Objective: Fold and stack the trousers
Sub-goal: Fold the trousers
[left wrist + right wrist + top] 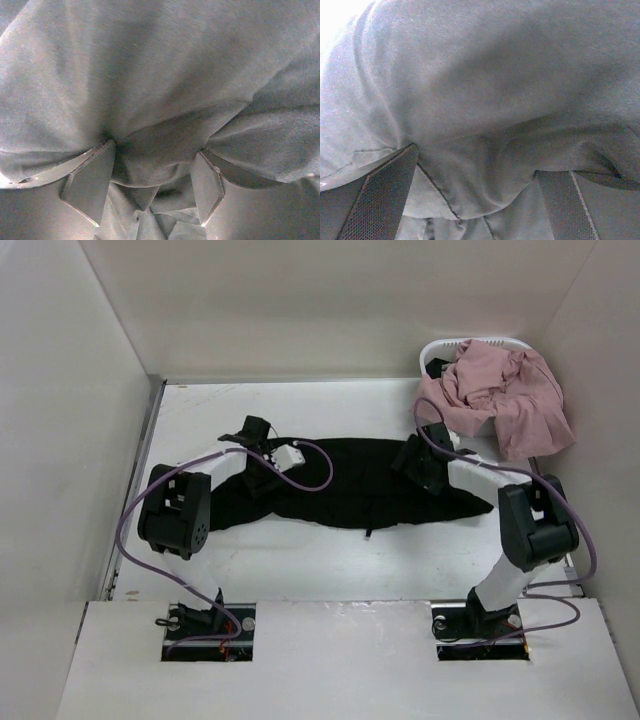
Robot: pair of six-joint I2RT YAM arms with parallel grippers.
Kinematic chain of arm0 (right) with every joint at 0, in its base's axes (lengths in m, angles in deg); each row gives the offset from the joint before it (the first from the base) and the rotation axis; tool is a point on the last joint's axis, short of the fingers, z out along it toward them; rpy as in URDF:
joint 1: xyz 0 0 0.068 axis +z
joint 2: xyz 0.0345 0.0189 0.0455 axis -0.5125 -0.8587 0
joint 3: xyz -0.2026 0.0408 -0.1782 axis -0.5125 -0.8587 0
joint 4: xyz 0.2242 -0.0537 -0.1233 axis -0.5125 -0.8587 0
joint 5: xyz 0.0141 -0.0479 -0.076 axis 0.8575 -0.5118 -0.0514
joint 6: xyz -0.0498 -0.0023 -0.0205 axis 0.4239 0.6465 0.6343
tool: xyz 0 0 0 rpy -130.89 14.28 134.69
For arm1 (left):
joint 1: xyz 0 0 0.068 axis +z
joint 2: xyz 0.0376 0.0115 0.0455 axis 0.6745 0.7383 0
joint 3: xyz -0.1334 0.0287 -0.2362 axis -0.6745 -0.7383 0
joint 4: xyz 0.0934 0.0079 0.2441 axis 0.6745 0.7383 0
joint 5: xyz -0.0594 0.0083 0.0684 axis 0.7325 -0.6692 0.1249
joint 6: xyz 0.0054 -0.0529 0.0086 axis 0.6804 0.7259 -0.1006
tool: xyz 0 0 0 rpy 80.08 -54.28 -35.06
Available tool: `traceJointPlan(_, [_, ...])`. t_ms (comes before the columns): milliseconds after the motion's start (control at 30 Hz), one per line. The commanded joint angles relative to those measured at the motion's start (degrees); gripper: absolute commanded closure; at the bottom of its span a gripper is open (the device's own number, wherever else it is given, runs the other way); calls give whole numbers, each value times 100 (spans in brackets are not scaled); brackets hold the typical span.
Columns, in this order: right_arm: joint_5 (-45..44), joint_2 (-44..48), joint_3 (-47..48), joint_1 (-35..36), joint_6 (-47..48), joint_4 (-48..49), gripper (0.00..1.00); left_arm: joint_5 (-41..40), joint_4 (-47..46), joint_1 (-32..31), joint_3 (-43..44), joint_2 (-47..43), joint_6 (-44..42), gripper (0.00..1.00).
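- cloth fills the gap of the left claw (pixel 155 150): its two fingers (pixel 90 185) stand partway apart, with a fold of the trousers (pixel 160 75) sagging loosely between them, so this claw does not have hold of the fabric yet.
- creases run out from both of that claw's fingertips, and beyond the tips the cloth rises in a broad smooth swell that fills its whole wrist view.
- right claw (pixel 477 160) is spread as wide as it goes; a soft bulge of the same dark cloth sags between its fingers (pixel 380 195), but the fingers do not pinch it.
- beyond the right claw's tips the fabric covers nearly the whole wrist view, with a bright patch only at the far left corner.
- seen from above, the trousers (pixel 350 480) lie as one long black band stretching between the two claws, the left claw down on one end and the right claw down on the other.
- a thin bit of cord pokes out of the band's near edge, about midway between the claws.
- white table (pixel 330 560) shows bare on the near side of both claws and beyond them.
- past the right claw, further back and out to its right, a dusty-pink garment (pixel 500 390) is heaped over a white basket (pixel 440 345) and spills down the basket's near side, stopping just beside the right end of the black band.
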State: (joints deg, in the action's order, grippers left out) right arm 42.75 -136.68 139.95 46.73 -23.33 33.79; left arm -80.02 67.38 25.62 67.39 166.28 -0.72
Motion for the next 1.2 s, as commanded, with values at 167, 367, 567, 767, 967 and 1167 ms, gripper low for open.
traceJointPlan(167, [280, 518, 65, -249, 515, 373, 0, -127, 200, 576, 188, -874, -629, 39])
traceJointPlan(367, [474, 2099, -955, -793, 595, 48, 0, -143, 1059, 1103, -471, -2316, -1128, 32])
traceJointPlan(567, [667, 3218, -1764, -2269, 278, -67, 0, -828, 1064, 1815, -1446, -2537, -1411, 34])
traceJointPlan(767, [957, 2806, -1731, -2878, 164, 355, 0, -1259, -1, 2395, -1641, -2187, -1341, 32])
traceJointPlan(967, [852, 2560, -1475, -2667, -117, 495, 0, -1173, -46, 2712, -1359, -1975, -1059, 31])
traceJointPlan(1167, [834, 1901, -1467, -2728, -92, 1048, 18, -1242, -160, 2827, -1439, -1536, -963, 35])
